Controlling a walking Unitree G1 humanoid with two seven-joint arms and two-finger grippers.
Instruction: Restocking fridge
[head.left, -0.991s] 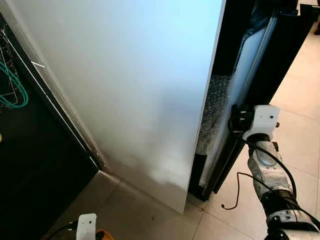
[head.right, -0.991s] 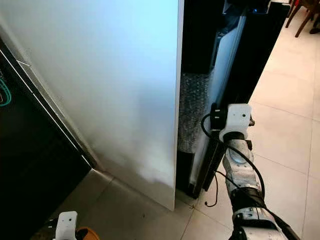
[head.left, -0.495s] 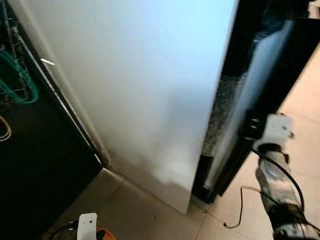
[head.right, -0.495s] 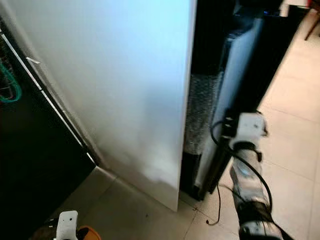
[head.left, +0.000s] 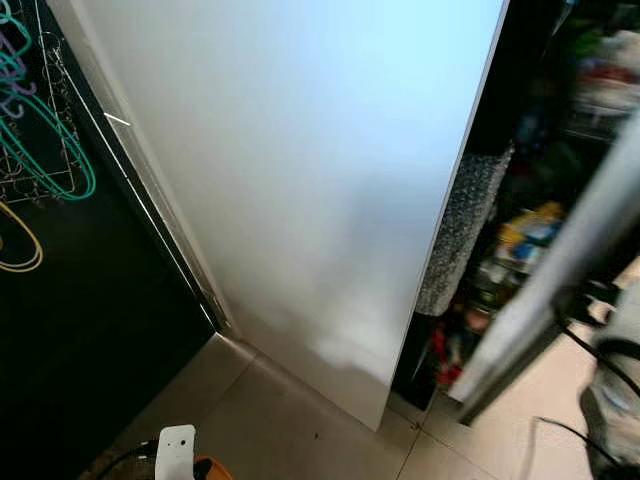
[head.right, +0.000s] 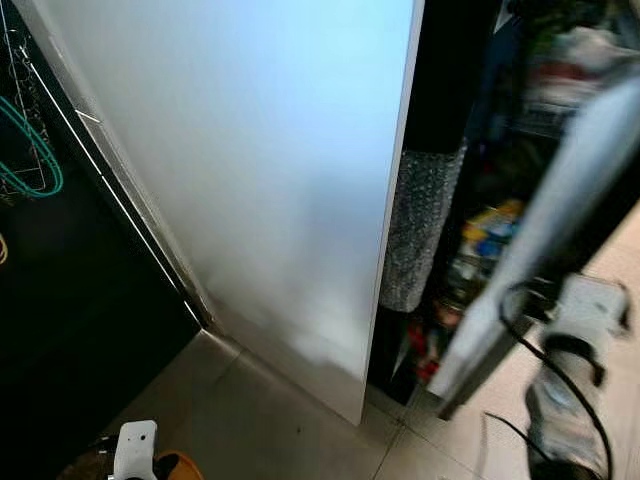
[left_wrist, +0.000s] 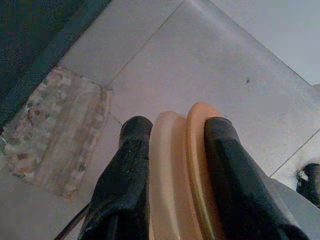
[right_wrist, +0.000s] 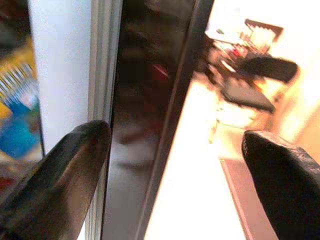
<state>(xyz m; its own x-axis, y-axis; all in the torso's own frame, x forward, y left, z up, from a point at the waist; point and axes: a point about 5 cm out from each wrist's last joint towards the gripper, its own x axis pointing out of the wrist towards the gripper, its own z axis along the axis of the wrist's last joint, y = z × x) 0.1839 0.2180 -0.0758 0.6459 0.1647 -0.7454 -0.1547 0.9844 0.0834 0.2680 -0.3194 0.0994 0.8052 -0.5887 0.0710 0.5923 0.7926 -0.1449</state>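
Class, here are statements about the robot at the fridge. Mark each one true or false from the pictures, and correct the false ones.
1. The fridge door stands open, with food packages showing inside. True.
2. The left gripper is empty. False: its fingers are shut on an orange disc-shaped item.
3. The right gripper has its fingers spread, one on each side of the door's edge. True.
4. A roll of bubble wrap stands upright just inside the fridge. True.
5. The floor is covered in carpet. False: it is pale tile floor.
6. The green hangers hang to the robot's right. False: they hang on a wire rack to its left.
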